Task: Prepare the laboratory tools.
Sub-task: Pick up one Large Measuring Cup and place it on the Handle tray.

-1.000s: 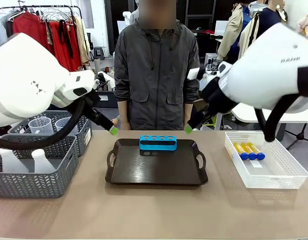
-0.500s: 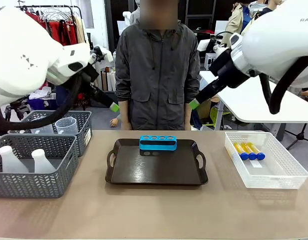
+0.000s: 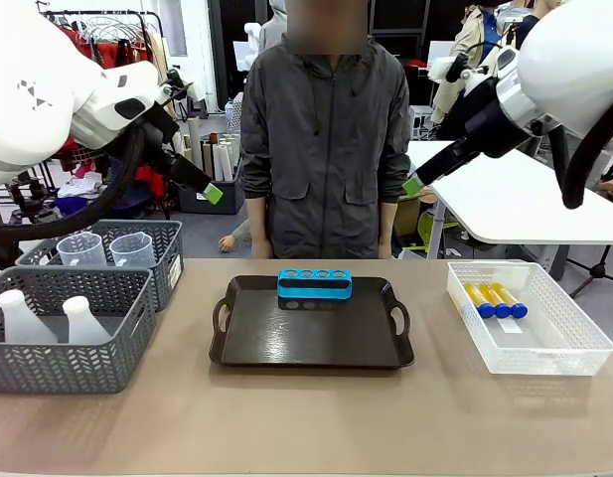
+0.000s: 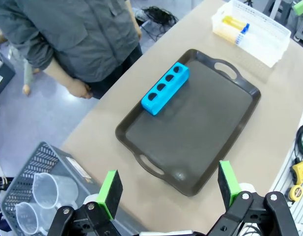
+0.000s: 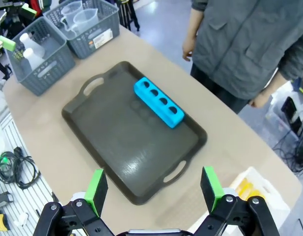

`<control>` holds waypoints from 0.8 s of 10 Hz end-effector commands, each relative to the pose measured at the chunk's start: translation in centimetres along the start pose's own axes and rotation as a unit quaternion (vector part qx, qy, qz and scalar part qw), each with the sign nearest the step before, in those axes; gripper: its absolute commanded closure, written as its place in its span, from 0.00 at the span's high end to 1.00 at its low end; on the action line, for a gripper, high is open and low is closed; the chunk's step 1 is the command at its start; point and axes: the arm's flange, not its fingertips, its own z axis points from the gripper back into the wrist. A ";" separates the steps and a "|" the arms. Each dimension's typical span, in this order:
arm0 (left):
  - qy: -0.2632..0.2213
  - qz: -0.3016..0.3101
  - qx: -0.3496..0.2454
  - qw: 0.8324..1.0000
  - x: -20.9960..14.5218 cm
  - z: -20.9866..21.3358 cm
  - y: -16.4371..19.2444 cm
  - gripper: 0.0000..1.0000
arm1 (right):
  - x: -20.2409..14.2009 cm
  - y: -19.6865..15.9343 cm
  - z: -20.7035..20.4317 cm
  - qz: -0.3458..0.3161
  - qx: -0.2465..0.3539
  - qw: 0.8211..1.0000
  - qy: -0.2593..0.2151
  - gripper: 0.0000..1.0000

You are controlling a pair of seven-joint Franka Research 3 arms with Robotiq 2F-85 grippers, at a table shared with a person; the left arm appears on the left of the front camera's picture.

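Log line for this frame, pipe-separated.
left gripper open, aloft, empty | right gripper open, aloft, empty | blue rack on tray, holes empty | tubes in clear bin | beakers, flasks in grey baskets

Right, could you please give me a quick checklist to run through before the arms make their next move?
1. Left gripper open and empty: ok.
2. Right gripper open and empty: ok.
3. Blue rack upright on the dark tray, holes empty: ok.
4. Yellow tubes lying side by side in the white basket: ok.
5. Person's hands off the table: ok.
6. Tube caps tight: cannot tell.
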 end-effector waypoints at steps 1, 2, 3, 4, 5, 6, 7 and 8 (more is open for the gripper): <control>-0.017 0.002 0.005 1.000 0.0 -1.1 0.3 1.00 | -0.8 0.2 -1.1 0.046 -0.005 0.998 -0.050 1.00; 0.000 0.000 0.000 1.000 0.0 0.0 0.0 1.00 | 0.0 0.0 0.0 0.000 0.000 1.000 0.000 1.00; 0.000 0.000 0.000 1.000 0.0 0.0 0.0 1.00 | 0.0 0.0 0.0 0.000 0.000 1.000 0.000 1.00; 0.000 0.000 0.000 1.000 0.0 0.0 0.0 1.00 | 0.0 0.0 0.0 0.000 0.000 1.000 0.000 1.00; 0.000 0.000 0.000 1.000 0.0 0.0 0.0 1.00 | 0.0 0.0 0.0 0.000 0.000 1.000 0.000 1.00; 0.000 0.000 0.000 1.000 0.0 0.0 0.0 1.00 | 0.0 0.0 0.0 0.000 0.000 1.000 0.000 1.00; 0.000 0.000 0.000 1.000 0.0 0.0 0.0 1.00 | 0.0 0.0 0.0 0.000 0.000 1.000 0.000 1.00; 0.000 0.000 0.000 1.000 0.0 0.0 0.0 1.00 | 0.0 0.0 0.0 0.000 0.000 1.000 0.000 1.00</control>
